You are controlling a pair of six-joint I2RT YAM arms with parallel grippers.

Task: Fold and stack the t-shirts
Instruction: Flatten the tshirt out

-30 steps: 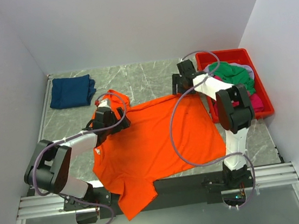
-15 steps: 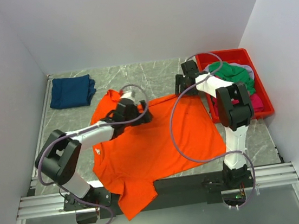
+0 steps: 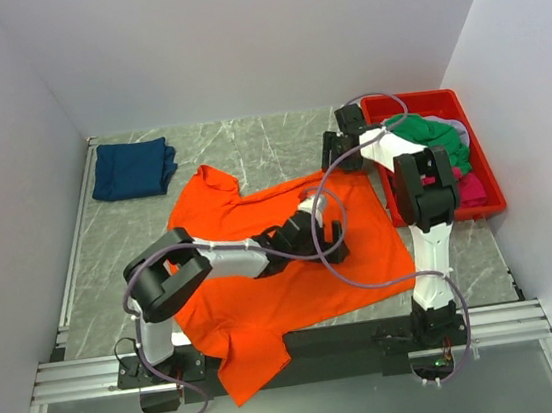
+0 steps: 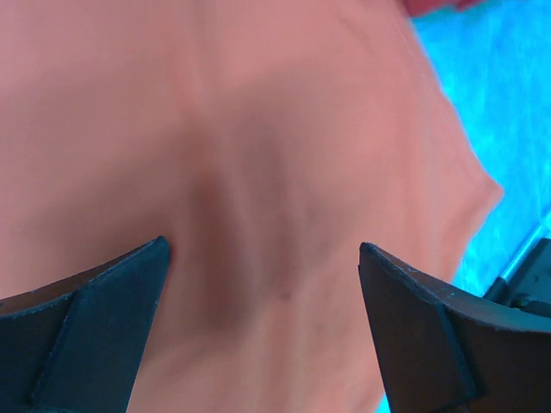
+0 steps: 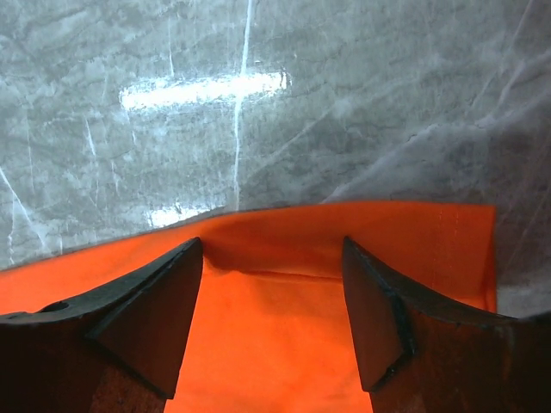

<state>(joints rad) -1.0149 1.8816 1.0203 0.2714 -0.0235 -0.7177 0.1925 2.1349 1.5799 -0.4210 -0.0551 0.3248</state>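
A bright orange t-shirt (image 3: 264, 268) lies spread over the middle of the table, its near part hanging over the front rail. My left gripper (image 3: 327, 223) is open and empty, low over the shirt's right half; the left wrist view (image 4: 263, 249) shows only orange cloth (image 4: 258, 129) between the fingers. My right gripper (image 3: 334, 151) is open at the shirt's far right edge, with the hem (image 5: 344, 232) between its fingers (image 5: 271, 245). A folded dark navy t-shirt (image 3: 132, 169) lies at the far left. Green (image 3: 429, 137), pink (image 3: 470, 188) and grey (image 3: 456, 127) shirts are piled in the bin.
A rigid red plastic bin (image 3: 414, 101) stands at the far right, beside the right arm. Grey marble tabletop (image 3: 268, 142) shows behind the orange shirt. White walls close in on three sides. A metal rail (image 3: 531, 316) runs along the near edge.
My left arm has swept from the shirt's left shoulder rightwards across the cloth to its right half. The left sleeve still lies much as before. The right gripper has barely moved.
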